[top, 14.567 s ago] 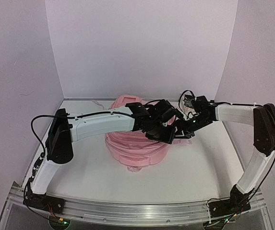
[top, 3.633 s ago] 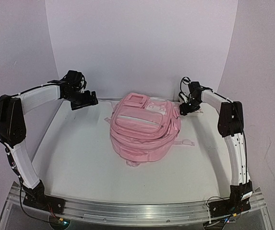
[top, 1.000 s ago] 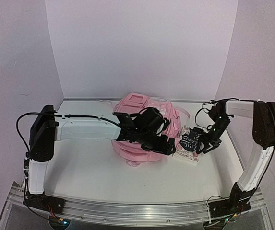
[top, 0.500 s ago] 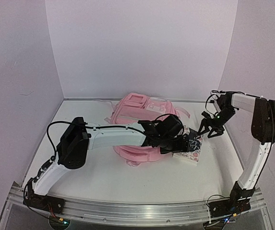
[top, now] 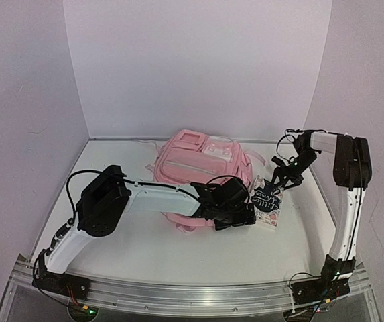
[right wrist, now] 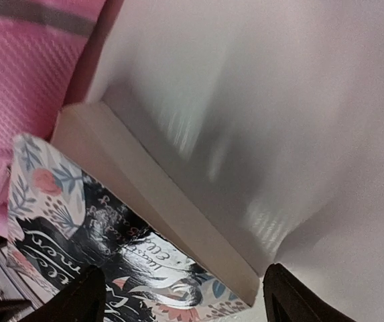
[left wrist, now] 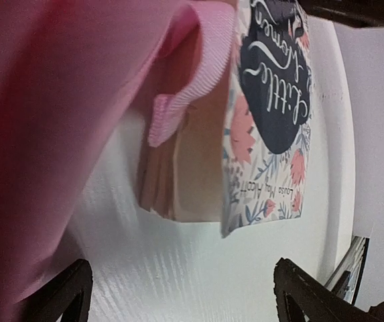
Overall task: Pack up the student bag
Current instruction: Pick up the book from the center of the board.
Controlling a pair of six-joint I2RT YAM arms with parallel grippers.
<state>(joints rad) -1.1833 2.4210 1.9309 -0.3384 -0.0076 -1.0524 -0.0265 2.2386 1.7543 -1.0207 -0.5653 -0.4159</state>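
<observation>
The pink student bag [top: 198, 168] lies at the middle back of the table. A floral book with a dark title patch [top: 267, 200] rests on the table against the bag's right side. My left gripper [top: 240, 216] is low at the bag's front right, just left of the book, open and empty. In the left wrist view the gripper [left wrist: 185, 298] faces the book [left wrist: 272, 114], a pink strap [left wrist: 192, 87] and the bag [left wrist: 44, 134]. My right gripper [top: 281, 177] hovers at the book's far end, open. In the right wrist view the gripper [right wrist: 185, 298] is over the book [right wrist: 111, 241], with the bag [right wrist: 24, 67] at the left.
White walls close in the table at the back and both sides. The left arm [top: 158, 196] stretches across the front of the bag. A metal rail [top: 192, 295] runs along the near edge.
My left gripper has moved right and down along the bag's front to the book. My right gripper has moved right, away from the bag, to the book's far end.
</observation>
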